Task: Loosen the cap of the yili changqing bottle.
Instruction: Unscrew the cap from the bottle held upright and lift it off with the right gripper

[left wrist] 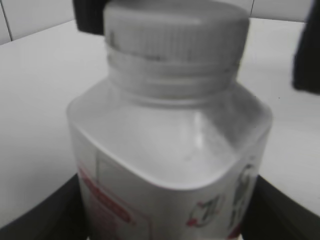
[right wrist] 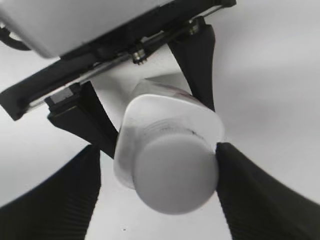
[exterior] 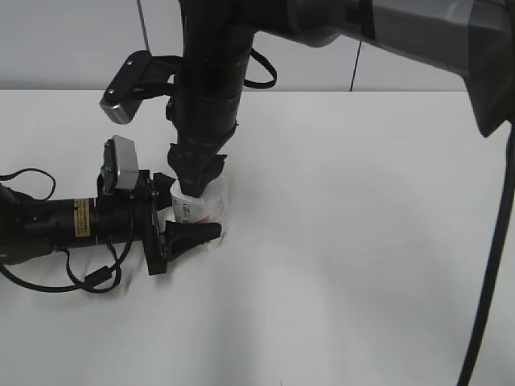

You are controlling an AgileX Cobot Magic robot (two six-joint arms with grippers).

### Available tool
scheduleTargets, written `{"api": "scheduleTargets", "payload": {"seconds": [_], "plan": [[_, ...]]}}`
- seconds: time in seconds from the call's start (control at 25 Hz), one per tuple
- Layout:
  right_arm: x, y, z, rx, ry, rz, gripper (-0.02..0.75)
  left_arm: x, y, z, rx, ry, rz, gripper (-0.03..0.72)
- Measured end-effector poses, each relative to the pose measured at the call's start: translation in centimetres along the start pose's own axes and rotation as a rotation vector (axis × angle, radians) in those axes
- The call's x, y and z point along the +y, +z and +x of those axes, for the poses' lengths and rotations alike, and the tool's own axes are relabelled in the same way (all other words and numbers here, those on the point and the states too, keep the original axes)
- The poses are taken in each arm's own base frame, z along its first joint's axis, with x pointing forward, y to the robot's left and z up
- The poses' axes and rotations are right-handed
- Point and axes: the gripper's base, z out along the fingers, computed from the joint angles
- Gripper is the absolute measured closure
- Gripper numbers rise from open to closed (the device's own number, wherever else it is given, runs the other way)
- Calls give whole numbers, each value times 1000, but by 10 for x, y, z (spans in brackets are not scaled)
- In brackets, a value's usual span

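Note:
The yili changqing bottle [exterior: 212, 211] stands upright on the white table, white with a pink-red label. My left gripper [exterior: 187, 212] reaches in from the left and is shut on the bottle's body; in the left wrist view the bottle [left wrist: 165, 150] fills the frame between the dark jaws [left wrist: 165, 225]. The white cap [left wrist: 175, 30] sits on the neck. My right gripper [exterior: 195, 173] comes down from above and hides the cap in the exterior view. In the right wrist view it [right wrist: 157, 185] is open astride the cap [right wrist: 175, 172]: the right finger touches the cap, the left finger stands apart.
The white table [exterior: 362, 241] stretches to the right and front of the bottle. The left arm's body and cables [exterior: 48, 225] lie along the table at the left. A white tiled wall stands behind the table.

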Motion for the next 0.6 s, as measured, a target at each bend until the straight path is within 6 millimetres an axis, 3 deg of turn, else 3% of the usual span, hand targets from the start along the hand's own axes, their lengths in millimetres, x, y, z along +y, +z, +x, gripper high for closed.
{"api": "scheduleTargets", "payload": {"seconds": [0.2,0.4,0.48,0.6], "plan": [[1,-1,-1,-10,35,-8,150,0,0,0,0,-1,0,195],[4,-29,-4,-54,146,24,150,0,0,0,0,-2,0,195],[5,-39,-5,-71,264,31,150,0,0,0,0,-2,0,195],[6,-44,-5,-84,584,26,151,0,0,0,0,-2,0,195]]}}
